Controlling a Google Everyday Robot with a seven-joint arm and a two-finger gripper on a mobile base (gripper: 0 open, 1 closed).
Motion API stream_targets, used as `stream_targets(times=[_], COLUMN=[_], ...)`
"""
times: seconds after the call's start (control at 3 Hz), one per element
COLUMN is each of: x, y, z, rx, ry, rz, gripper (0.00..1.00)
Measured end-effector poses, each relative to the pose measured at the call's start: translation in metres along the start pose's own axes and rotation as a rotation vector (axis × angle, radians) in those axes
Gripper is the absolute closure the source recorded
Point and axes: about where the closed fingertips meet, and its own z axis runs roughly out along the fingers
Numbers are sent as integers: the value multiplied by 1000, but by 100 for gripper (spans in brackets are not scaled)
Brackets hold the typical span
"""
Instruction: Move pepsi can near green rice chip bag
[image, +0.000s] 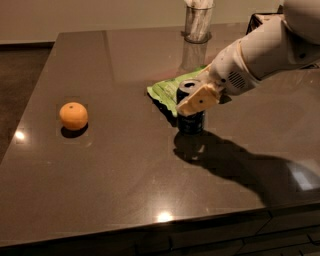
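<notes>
Low over the dark tabletop (125, 175) is the pepsi can (191, 122) just beside the green rice chip bag (164, 91); the gripper (194, 97) is clasping it, so probably only lowering and releasing are remaining.

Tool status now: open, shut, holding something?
Tool: closed on the pepsi can, right beside the green rice chip bag.

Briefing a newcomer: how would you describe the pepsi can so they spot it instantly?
Low over the dark table, right of centre, the gripper grips the pepsi can, upright just in front of the green rice chip bag. It is the only dark cylinder with a silver top, unlike the round orange at left.
</notes>
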Motion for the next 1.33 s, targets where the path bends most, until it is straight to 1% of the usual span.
stream_targets(times=[0.33,0.67,1.0,1.33], x=[11,25,37,43], y=[-29,-51,-63,-68], z=[-5,-12,-16,-14], rx=[48,93,125,160], ry=[-11,-19,-28,-52], rz=[54,99,133,156], gripper=[100,100,100,82])
